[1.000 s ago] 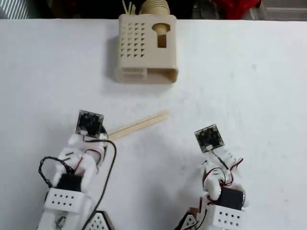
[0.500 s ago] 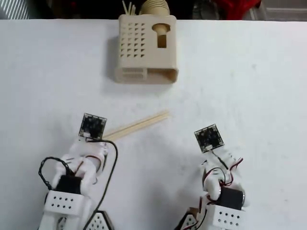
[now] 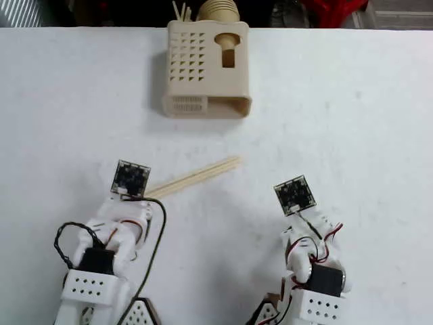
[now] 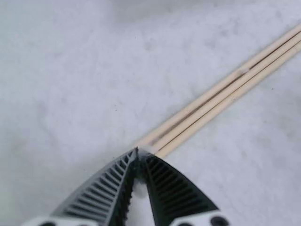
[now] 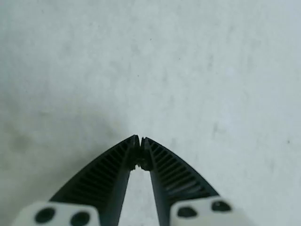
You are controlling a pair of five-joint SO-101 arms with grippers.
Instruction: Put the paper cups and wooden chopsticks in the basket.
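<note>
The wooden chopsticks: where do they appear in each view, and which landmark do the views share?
High view: chopsticks lie slanted on the table, between the basket and the left arm.
Left wrist view: chopsticks run diagonally away from the tips of the left pincer.
Right wrist view: white table beyond the right pincer.
Shared landmark: the white table.

White matte table [image 3: 352, 101] spans most of the frame. Dark strip along top edge; red object [image 3: 335, 10] upper right, pale slatted surface [image 3: 20, 12] upper left.

Wooden chopsticks [image 4: 221, 96] at left gripper [image 4: 139, 151] tips: bare pale wood, matt. Its fingers [image 4: 164, 183]: black ribbed plastic. Table [image 4: 66, 75]: white, matt, faintly mottled.
</note>
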